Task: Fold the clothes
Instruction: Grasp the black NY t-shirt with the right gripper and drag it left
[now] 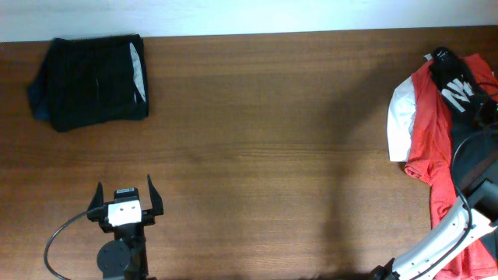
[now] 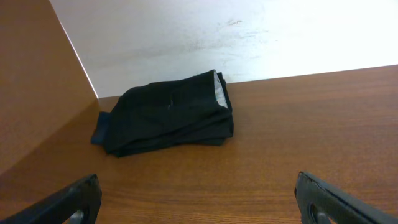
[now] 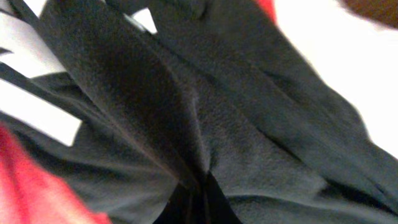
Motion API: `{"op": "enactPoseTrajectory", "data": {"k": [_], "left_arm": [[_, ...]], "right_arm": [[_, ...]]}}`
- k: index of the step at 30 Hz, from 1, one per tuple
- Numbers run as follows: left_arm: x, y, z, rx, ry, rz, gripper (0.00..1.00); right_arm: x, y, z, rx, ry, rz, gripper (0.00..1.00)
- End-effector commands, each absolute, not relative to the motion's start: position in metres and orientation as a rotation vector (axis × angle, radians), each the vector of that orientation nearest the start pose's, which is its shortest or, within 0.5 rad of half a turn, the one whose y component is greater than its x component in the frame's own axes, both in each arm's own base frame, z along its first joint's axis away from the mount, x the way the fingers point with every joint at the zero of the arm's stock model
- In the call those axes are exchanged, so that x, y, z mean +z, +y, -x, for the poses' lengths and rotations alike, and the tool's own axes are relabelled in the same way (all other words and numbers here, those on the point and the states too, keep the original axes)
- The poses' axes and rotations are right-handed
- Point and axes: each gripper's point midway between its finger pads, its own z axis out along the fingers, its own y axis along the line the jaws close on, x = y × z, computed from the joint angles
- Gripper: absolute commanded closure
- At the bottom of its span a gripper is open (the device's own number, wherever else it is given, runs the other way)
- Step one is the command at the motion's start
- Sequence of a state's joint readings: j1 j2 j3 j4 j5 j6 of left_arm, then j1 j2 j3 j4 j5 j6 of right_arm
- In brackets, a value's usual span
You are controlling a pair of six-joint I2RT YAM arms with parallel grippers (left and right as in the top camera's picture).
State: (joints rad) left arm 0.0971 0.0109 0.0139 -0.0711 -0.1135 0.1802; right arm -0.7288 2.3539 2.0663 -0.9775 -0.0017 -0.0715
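Black, fleecy trousers (image 3: pixel 236 143) with blocky white lettering fill my right wrist view. They lie crumpled over a red T-shirt with white sleeves (image 1: pixel 436 136) at the brown wooden table's (image 1: pixel 272 148) right edge. My right gripper (image 1: pixel 482 109) sits in that heap, jaws shut. My left gripper (image 1: pixel 124 187) hangs spread and empty near the front edge, well apart from a folded black garment with pale lining (image 1: pixel 93 82) in the far-left corner.

Wide brown wood-grain tabletop (image 1: pixel 257 140) across overhead view. Thin white wall strip (image 1: pixel 233 15) along 12 o'clock edge; faint scuffs on it in left wrist view. Plain brown side panel (image 2: pixel 31 81) at 9 o'clock there.
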Motion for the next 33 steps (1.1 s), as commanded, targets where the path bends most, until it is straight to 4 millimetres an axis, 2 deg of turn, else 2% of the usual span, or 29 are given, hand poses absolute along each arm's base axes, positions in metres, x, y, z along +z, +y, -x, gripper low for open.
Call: {"op": "enactPoseTrajectory", "data": {"k": [1, 4, 6, 9, 10, 12, 14, 15, 17, 20, 22, 25, 28, 29, 30, 31, 32, 33], "left_arm": [[0.159, 0.044, -0.242, 0.317, 1.647, 0.015, 0.01], [0.159, 0.044, -0.242, 0.317, 1.647, 0.016, 0.01], [0.159, 0.044, -0.242, 0.317, 1.648, 0.016, 0.01], [0.159, 0.044, -0.242, 0.317, 1.648, 0.015, 0.01], [0.159, 0.044, -0.242, 0.317, 1.648, 0.015, 0.01], [0.159, 0.044, -0.242, 0.317, 1.648, 0.015, 0.01], [0.159, 0.044, -0.242, 0.317, 1.648, 0.015, 0.01], [0.159, 0.044, -0.242, 0.317, 1.648, 0.016, 0.01], [0.159, 0.044, -0.242, 0.317, 1.648, 0.016, 0.01], [0.159, 0.044, -0.242, 0.317, 1.648, 0.016, 0.01], [0.159, 0.044, -0.242, 0.317, 1.647, 0.016, 0.01], [0.159, 0.044, -0.242, 0.317, 1.648, 0.016, 0.01], [0.159, 0.044, -0.242, 0.317, 1.648, 0.016, 0.01], [0.159, 0.044, -0.242, 0.317, 1.648, 0.015, 0.01], [0.159, 0.044, -0.242, 0.317, 1.648, 0.016, 0.01], [0.159, 0.044, -0.242, 0.317, 1.647, 0.016, 0.01], [0.159, 0.044, -0.242, 0.317, 1.647, 0.016, 0.01], [0.159, 0.044, -0.242, 0.317, 1.648, 0.016, 0.01]], "right_arm": [[0.168, -0.356, -0.41, -0.24, 2.466, -0.904, 0.96], [0.227, -0.347, -0.401, -0.258, 2.344, -0.928, 0.96], [0.259, -0.339, -0.395, -0.265, 2.288, -0.902, 0.96], [0.314, -0.308, -0.392, -0.188, 2.198, -0.801, 0.96], [0.339, -0.278, -0.399, -0.079, 2.159, -0.701, 0.96], [0.366, -0.227, -0.414, 0.087, 2.123, -0.537, 0.96], [0.38, -0.161, -0.43, 0.234, 2.128, -0.365, 0.96], [0.38, -0.133, -0.436, 0.275, 2.148, -0.302, 0.96], [0.374, -0.054, -0.446, 0.385, 2.21, -0.129, 0.96], [0.373, 0.05, -0.446, 0.513, 2.238, 0.126, 0.96], [0.37, 0.115, -0.432, 0.594, 2.253, 0.291, 0.96], [0.35, 0.203, -0.396, 0.71, 2.321, 0.528, 0.96], [0.326, 0.262, -0.366, 0.774, 2.371, 0.705, 0.96], [0.317, 0.278, -0.359, 0.765, 2.387, 0.754, 0.8], [0.309, 0.287, -0.356, 0.741, 2.399, 0.782, 0.56], [0.299, 0.295, -0.355, 0.691, 2.419, 0.802, 0.42], [0.292, 0.297, -0.356, 0.651, 2.43, 0.808, 0.14], [0.29, 0.297, -0.357, 0.626, 2.436, 0.806, 0.01]]}}
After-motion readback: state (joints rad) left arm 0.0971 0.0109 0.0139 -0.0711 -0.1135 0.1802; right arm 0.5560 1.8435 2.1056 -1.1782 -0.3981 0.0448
